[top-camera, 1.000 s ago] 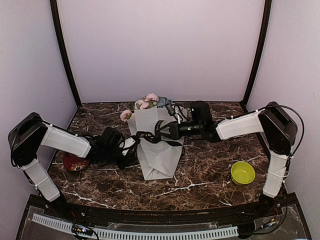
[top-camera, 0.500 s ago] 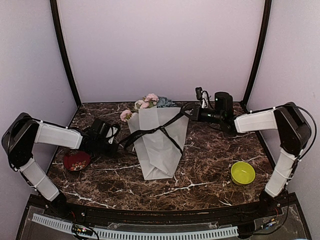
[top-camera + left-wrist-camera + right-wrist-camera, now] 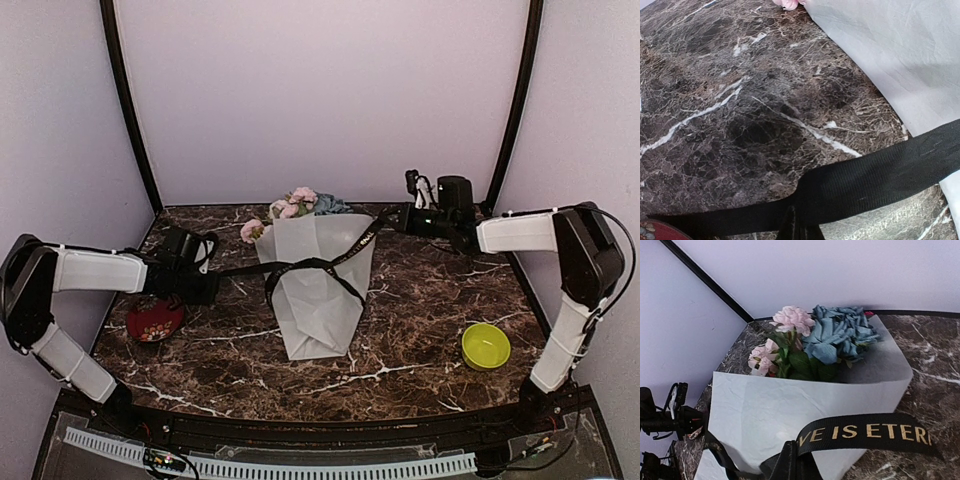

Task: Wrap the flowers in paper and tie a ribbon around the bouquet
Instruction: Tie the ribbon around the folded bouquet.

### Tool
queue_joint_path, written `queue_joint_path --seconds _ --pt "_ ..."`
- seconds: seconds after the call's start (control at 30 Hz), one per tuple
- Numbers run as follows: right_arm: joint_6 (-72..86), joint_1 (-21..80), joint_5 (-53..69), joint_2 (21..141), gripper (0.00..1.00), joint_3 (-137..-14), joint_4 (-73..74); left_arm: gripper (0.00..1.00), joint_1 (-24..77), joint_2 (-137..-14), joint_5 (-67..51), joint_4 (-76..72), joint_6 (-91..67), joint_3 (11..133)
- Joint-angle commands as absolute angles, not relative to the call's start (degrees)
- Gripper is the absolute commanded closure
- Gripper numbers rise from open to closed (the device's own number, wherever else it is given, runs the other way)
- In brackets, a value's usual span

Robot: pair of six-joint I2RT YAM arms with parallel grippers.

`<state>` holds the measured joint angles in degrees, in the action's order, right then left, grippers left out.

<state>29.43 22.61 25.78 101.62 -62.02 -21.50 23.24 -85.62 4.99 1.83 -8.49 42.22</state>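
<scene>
The left claw (image 3: 212, 275), mid-left, and right claw (image 3: 392, 222), upper right, each pinch shut on an end of the thin black fabric ribbon (image 3: 352, 247), looped across the frosted white paper bouquet (image 3: 318, 305) at centre. The ribbon seems floppy and slippery, so it is best held near its ends.

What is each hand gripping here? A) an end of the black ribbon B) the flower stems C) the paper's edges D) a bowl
A: the left hand and right hand each pinch one end of the ribbon, stretched taut across the paper.
</scene>
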Motion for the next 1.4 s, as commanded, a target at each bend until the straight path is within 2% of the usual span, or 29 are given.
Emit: queue_joint_path --seconds 0.0,0.43,0.87,1.37 --pt "20.78 29.04 25.13 103.25 1.00 -72.27 -14.73 1.00 23.42 -82.79 1.45 -0.49 -6.69 44.04" --pt "13.79 36.83 25.85 105.63 1.00 -89.52 -9.34 1.00 32.68 -73.16 3.83 -10.33 3.58 47.33" --pt "11.58 41.00 29.44 102.28 1.00 -100.85 -8.91 1.00 32.64 -77.17 5.44 -7.88 3.93 48.19" --pt "11.14 41.04 29.05 105.23 1.00 -103.09 -7.54 1.00 32.67 -77.43 6.11 -7.21 4.96 47.99"
